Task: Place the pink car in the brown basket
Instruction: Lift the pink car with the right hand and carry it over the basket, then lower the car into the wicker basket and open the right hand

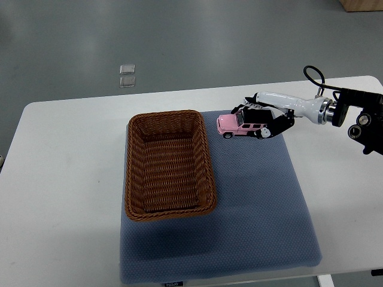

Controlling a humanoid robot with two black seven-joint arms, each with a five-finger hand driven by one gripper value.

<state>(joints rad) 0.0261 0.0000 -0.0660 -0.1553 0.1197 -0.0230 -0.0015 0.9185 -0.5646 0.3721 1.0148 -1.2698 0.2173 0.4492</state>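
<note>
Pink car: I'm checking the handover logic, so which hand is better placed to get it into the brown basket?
The right hand. Its fingers are already closed around the pink car, just right of the brown basket rim, so a short move leftward should do. The left arm is not in view.

Pink car (pixel 236 125), boxy, black roof, side-on, nose left, at mat's (pixel 263 197) far edge. Brown basket (pixel 169 164), woven, rectangular, empty, upright on mat's left half.
</note>
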